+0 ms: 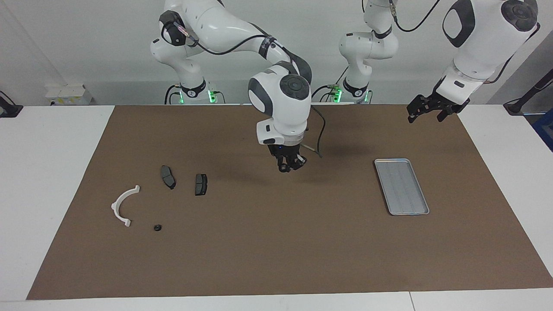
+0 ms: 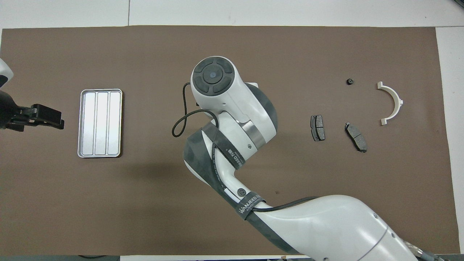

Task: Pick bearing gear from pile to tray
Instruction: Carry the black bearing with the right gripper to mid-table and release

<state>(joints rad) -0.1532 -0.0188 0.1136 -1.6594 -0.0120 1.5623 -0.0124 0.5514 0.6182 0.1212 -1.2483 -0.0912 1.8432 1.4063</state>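
My right gripper [image 1: 290,166] hangs over the middle of the brown mat, between the pile and the tray, shut on a small dark round bearing gear. Its own wrist hides it in the overhead view. Another tiny black bearing gear [image 1: 157,227] [image 2: 349,81] lies in the pile beside the white half-ring bracket [image 1: 116,204] [image 2: 398,101]. Two dark brake pads [image 1: 168,177] [image 1: 201,184] lie nearer to the robots. The silver tray [image 1: 402,185] [image 2: 100,123] holds nothing. My left gripper [image 1: 425,119] [image 2: 61,119] waits open, raised beside the tray at the left arm's end.
The brown mat [image 1: 276,250] covers most of the white table. A black cable [image 2: 181,123] loops from the right arm's wrist above the mat. The right arm's forearm [image 2: 326,221] stretches high over the mat's part nearest the robots.
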